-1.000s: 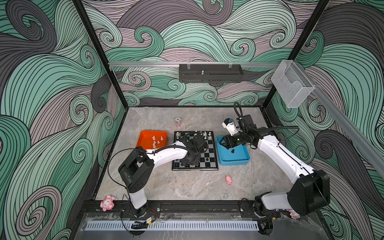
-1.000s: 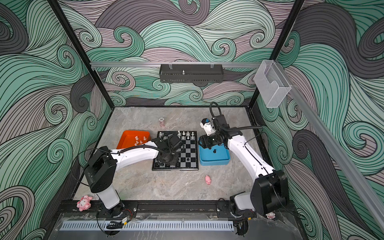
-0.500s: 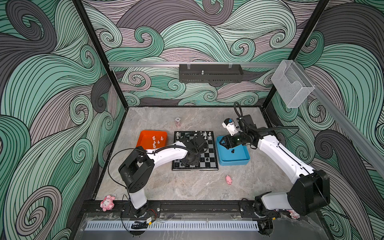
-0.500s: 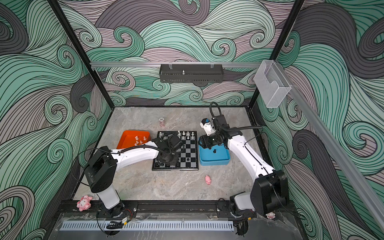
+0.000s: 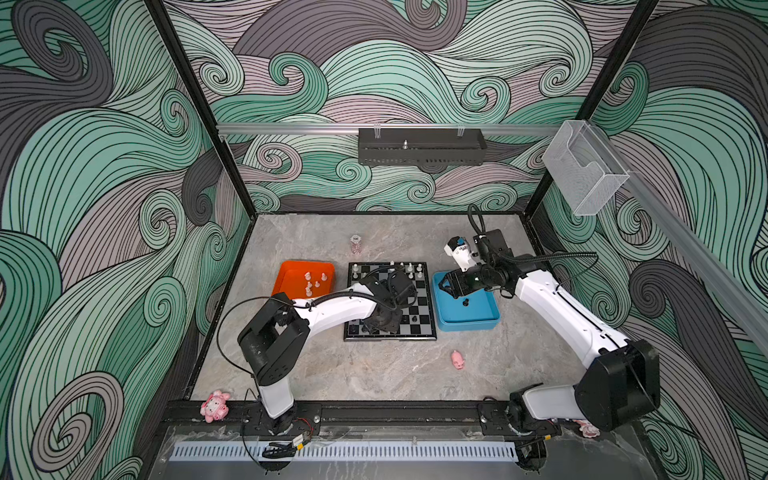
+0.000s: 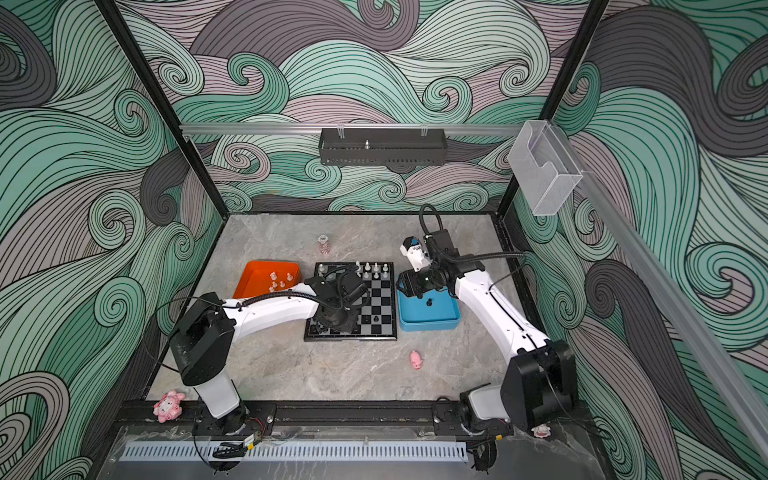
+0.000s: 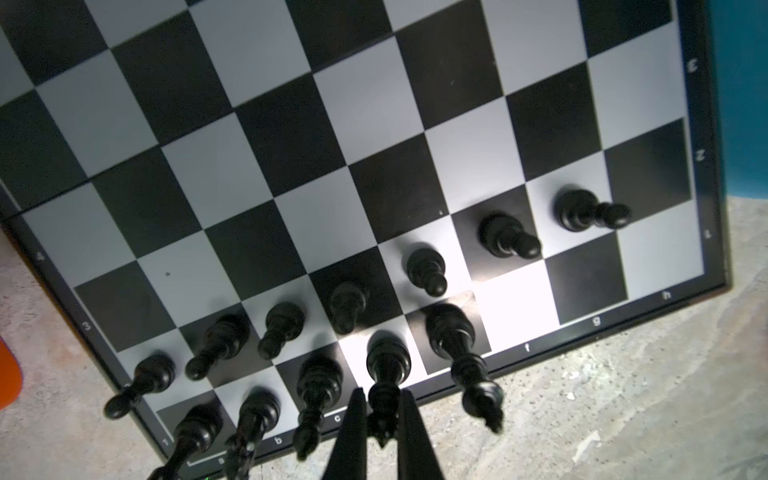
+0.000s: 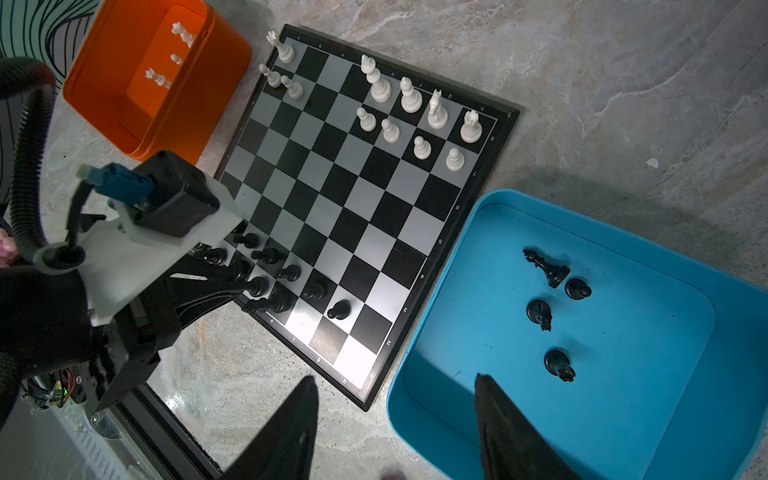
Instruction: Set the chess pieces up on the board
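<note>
Marbled tabletop (image 7: 602, 395) bears the board (image 7: 249, 62); left jaws pinch black piece (image 7: 388, 365).

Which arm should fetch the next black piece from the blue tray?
Right arm. Its jaws hang open by the blue tray, four black pieces inside. Left arm: jaws shut on a tall piece on the board.

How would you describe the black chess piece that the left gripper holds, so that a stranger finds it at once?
Find the chessboard between the orange tray and the blue tray; black pieces stand along its near edge. In the outer row, the black piece is fourth from the orange tray's side, on a light square. It alone has the left gripper shut on its top.
</note>
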Action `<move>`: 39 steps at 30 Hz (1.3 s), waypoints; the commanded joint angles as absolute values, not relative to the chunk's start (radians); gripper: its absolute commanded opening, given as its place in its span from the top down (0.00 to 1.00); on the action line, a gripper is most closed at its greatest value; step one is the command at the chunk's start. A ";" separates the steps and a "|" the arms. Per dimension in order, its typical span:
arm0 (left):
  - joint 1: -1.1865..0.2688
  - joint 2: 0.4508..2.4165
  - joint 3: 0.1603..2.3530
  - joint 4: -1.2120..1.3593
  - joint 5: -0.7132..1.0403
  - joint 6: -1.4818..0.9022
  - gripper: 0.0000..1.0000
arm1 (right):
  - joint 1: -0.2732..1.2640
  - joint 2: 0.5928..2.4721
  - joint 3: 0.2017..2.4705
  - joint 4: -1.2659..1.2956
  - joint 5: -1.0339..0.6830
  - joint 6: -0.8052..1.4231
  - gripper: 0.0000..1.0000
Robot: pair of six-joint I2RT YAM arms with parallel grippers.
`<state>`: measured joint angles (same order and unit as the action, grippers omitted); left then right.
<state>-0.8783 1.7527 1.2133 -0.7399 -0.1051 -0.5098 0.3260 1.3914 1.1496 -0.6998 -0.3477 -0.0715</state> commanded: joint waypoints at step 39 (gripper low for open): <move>-0.885 1.783 1.265 -0.794 -0.129 -0.515 0.97 | 0.321 1.385 1.132 -0.697 -0.349 -0.084 0.39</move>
